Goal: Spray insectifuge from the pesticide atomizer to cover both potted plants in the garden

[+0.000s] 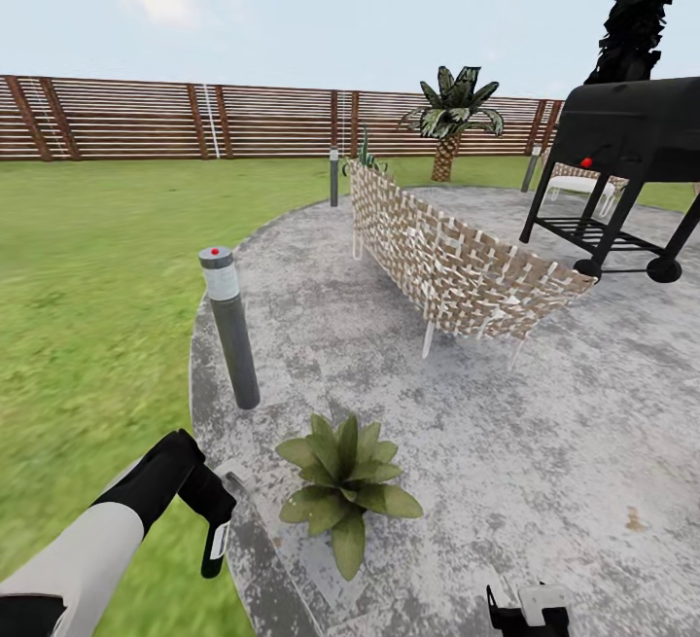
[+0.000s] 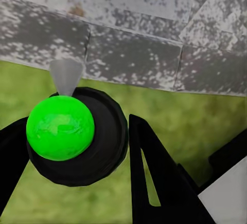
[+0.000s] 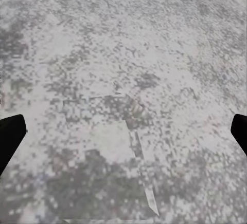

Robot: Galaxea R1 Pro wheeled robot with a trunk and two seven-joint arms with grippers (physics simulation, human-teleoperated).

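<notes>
While atomizer [image 1: 216, 530] held, one potted plant [image 1: 347, 487]

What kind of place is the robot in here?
Looks like a back garden: green lawn enclosed by a slatted wooden fence, and a round stone patio with a woven bench and a black barbecue grill.

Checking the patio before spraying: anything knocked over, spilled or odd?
Nothing stands out. The potted plant sits upright on the stone patio, the bollard lamp and woven bench stand upright, and the left gripper holds the pesticide atomizer beside the plant.
</notes>
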